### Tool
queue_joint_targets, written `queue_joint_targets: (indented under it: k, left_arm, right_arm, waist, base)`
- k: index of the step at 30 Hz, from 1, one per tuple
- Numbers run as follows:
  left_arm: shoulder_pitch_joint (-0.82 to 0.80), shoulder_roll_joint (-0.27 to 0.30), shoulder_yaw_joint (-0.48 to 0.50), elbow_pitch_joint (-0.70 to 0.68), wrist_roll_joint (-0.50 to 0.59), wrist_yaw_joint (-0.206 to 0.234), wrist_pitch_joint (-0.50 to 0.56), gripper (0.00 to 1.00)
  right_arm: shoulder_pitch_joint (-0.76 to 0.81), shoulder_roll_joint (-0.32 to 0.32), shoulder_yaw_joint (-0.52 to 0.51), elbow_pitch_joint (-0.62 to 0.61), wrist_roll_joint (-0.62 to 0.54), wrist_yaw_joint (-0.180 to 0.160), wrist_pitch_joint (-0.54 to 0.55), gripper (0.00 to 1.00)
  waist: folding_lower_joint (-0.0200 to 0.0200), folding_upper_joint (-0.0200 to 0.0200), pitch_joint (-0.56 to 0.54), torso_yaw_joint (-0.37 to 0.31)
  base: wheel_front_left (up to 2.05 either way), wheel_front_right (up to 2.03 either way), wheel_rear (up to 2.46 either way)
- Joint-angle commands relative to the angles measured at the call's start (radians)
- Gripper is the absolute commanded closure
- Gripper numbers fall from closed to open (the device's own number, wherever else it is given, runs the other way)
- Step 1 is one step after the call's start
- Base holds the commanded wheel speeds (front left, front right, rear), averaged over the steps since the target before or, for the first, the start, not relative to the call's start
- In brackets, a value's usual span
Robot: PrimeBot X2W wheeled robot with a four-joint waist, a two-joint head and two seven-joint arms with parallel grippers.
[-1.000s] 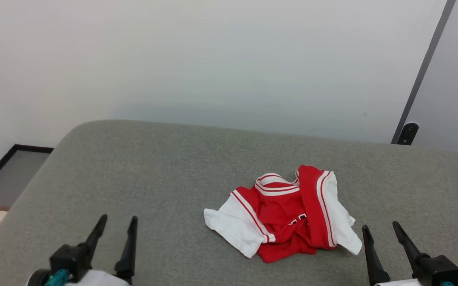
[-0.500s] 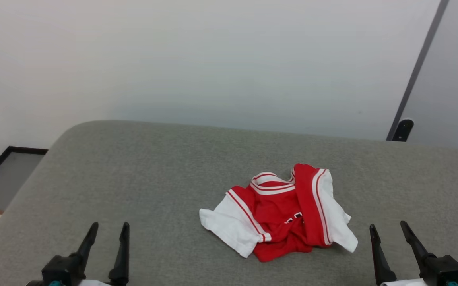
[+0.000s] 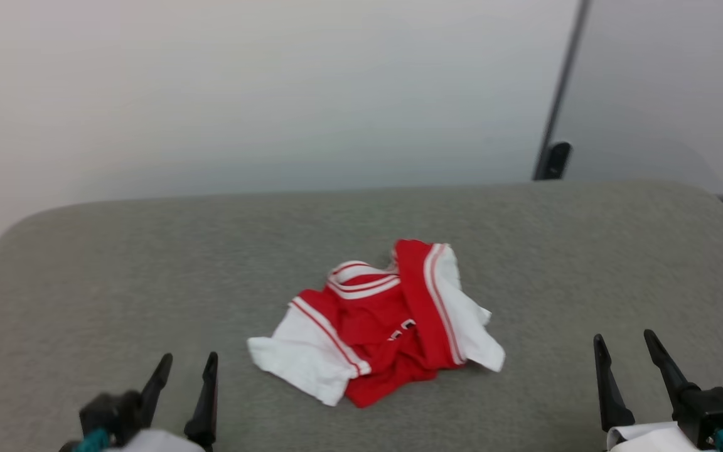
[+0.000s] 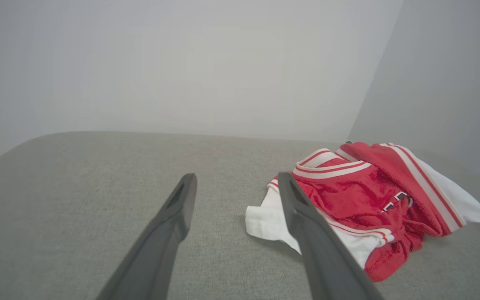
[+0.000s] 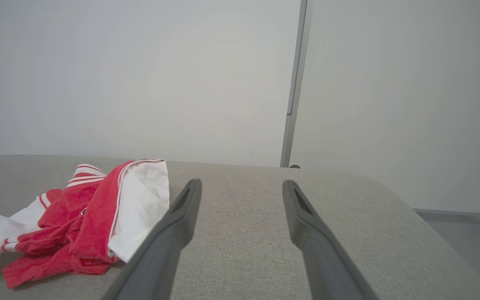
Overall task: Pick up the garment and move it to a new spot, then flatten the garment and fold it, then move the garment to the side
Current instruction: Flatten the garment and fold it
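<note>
**Opening stage: pick-up not yet begun.** The garment [image 3: 374, 320], a small red basketball shirt, lies crumpled near the middle of the surface [image 3: 117, 270], slightly toward its near edge. The left gripper [image 3: 189, 356] and right gripper [image 3: 623, 336] hover by the near edge on either side of it, well apart from the cloth, each with fingers spread and empty. The shirt is soft knit, bunched into loose ridges. One white sleeve [image 3: 292, 364] splays toward the left gripper, while the right side [image 3: 424, 295] is folded over the chest, hiding most of the black lettering [image 3: 402, 329]. The striped collar [image 3: 361, 282] faces the far edge. The surface is padded, grey woven fabric with rounded corners. The next move probably calls for lowering a gripper onto a raised fold and pinching through the layers.
</note>
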Motion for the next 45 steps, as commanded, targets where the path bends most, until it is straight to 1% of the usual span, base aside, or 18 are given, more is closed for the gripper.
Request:
queue_joint_targets:
  k: [1, 2, 5, 8, 10, 11, 13, 16, 18, 20, 22, 24, 27, 30, 33, 36, 40, 45]
  left_arm:
    - [-0.026, 0.010, -0.001, 0.014, -0.026, -0.006, 0.024, 0.00]
    - [-0.044, 0.030, -0.007, 0.026, -0.040, -0.009, 0.055, 0.00]
    - [-0.100, 0.069, -0.022, 0.054, -0.144, -0.015, 0.186, 0.00]
    - [-0.165, 0.134, -0.072, 0.059, -0.281, -0.015, 0.366, 0.00]
    - [-0.207, 0.188, -0.100, 0.064, -0.356, -0.014, 0.494, 0.00]
    - [-0.228, 0.204, -0.106, 0.072, -0.402, -0.014, 0.559, 0.00]
    - [-0.269, 0.251, -0.125, 0.091, -0.437, -0.014, 0.678, 0.00]
    - [-0.325, 0.293, -0.141, 0.126, -0.481, -0.014, 0.827, 0.00]
    - [-0.357, 0.309, -0.146, 0.144, -0.500, -0.013, 0.896, 0.00]
    - [-0.382, 0.318, -0.154, 0.166, -0.509, 0.002, 0.953, 0.00]
    - [-0.402, 0.312, -0.164, 0.187, -0.523, 0.012, 1.005, 0.00]
    - [-0.421, 0.301, -0.165, 0.209, -0.541, 0.034, 1.055, 0.00]
    - [-0.441, 0.295, -0.178, 0.232, -0.553, 0.060, 1.121, 0.00]
    - [-0.467, 0.289, -0.183, 0.240, -0.558, 0.077, 1.153, 0.00]
    - [-0.483, 0.294, -0.194, 0.251, -0.550, 0.064, 1.159, 0.00]
    - [-0.498, 0.293, -0.197, 0.272, -0.550, 0.066, 1.162, 0.00]
    - [-0.513, 0.304, -0.212, 0.304, -0.535, 0.042, 1.147, 0.00]
    - [-0.541, 0.299, -0.234, 0.354, -0.520, 0.018, 1.112, 0.00]
  right_arm:
    - [-0.014, 0.001, 0.006, -0.001, 0.005, -0.001, -0.001, 0.00]
    - [-0.015, 0.001, 0.010, 0.001, 0.008, -0.001, -0.001, 0.00]
    - [-0.025, 0.001, 0.022, 0.004, 0.011, -0.001, -0.001, 0.00]
    - [-0.033, 0.001, 0.034, 0.007, 0.017, -0.001, -0.001, 0.00]
    - [-0.036, 0.001, 0.039, 0.010, 0.019, -0.001, -0.001, 0.00]
    - [-0.040, 0.001, 0.042, 0.011, 0.018, -0.001, -0.001, 0.00]
    - [-0.049, 0.001, 0.045, 0.013, 0.021, -0.001, -0.001, 0.00]
    - [-0.055, 0.001, 0.058, 0.016, 0.025, -0.001, -0.001, 0.00]
    - [-0.058, 0.001, 0.065, 0.019, 0.027, -0.001, -0.001, 0.00]
    - [-0.059, 0.001, 0.068, 0.022, 0.033, -0.001, -0.001, 0.00]
    - [-0.060, 0.001, 0.070, 0.022, 0.036, -0.001, -0.001, 0.00]
    - [-0.062, 0.001, 0.071, 0.022, 0.038, -0.001, -0.001, 0.00]
    - [-0.067, 0.001, 0.073, 0.022, 0.039, -0.001, -0.001, 0.00]
    - [-0.075, 0.001, 0.074, 0.022, 0.041, -0.001, -0.001, 0.00]
    - [-0.075, 0.001, 0.075, 0.022, 0.043, -0.001, -0.001, 0.00]
    - [-0.083, 0.001, 0.077, 0.023, 0.045, -0.001, -0.001, 0.00]
    - [-0.089, 0.001, 0.079, 0.025, 0.049, -0.001, -0.001, 0.00]
    - [-0.098, 0.001, 0.080, 0.023, 0.048, -0.001, -0.001, 0.00]
  waist:
    - [0.0000, 0.0000, 0.044, -0.069]
    - [0.0000, 0.0000, 0.049, -0.080]
    - [0.0000, 0.0000, 0.062, -0.104]
    - [0.0000, 0.0000, 0.074, -0.121]
    - [0.0000, 0.0000, 0.081, -0.128]
    - [0.0000, 0.0000, 0.084, -0.133]
    - [0.0000, 0.0000, 0.092, -0.139]
    - [0.0000, 0.0000, 0.102, -0.152]
    - [0.0000, 0.0000, 0.108, -0.159]
    - [0.0000, 0.0000, 0.112, -0.165]
    - [0.0000, 0.0000, 0.118, -0.170]
    - [0.0000, 0.0000, 0.124, -0.174]
    - [0.0000, 0.0000, 0.132, -0.179]
    - [0.0000, 0.0000, 0.140, -0.183]
    - [0.0000, 0.0000, 0.148, -0.186]
    - [0.0000, 0.0000, 0.153, -0.190]
    - [0.0000, 0.0000, 0.161, -0.193]
    - [0.0000, 0.0000, 0.175, -0.196]
  base:
    - [0.00, 0.00, 0.00]
    - [0.00, 0.00, 0.00]
    - [0.00, 0.00, 0.00]
    - [0.00, 0.00, 0.00]
    - [0.00, 0.00, 0.00]
    - [0.00, 0.00, 0.00]
    - [0.00, 0.00, 0.00]
    - [0.00, 0.00, 0.00]
    - [0.00, 0.00, 0.00]
    - [0.00, 0.00, 0.00]
    - [0.00, 0.00, 0.00]
    - [0.00, 0.00, 0.00]
    - [0.00, 0.00, 0.00]
    - [0.00, 0.00, 0.00]
    - [0.00, 0.00, 0.00]
    - [0.00, 0.00, 0.00]
    - [0.00, 0.00, 0.00]
    - [0.00, 0.00, 0.00]
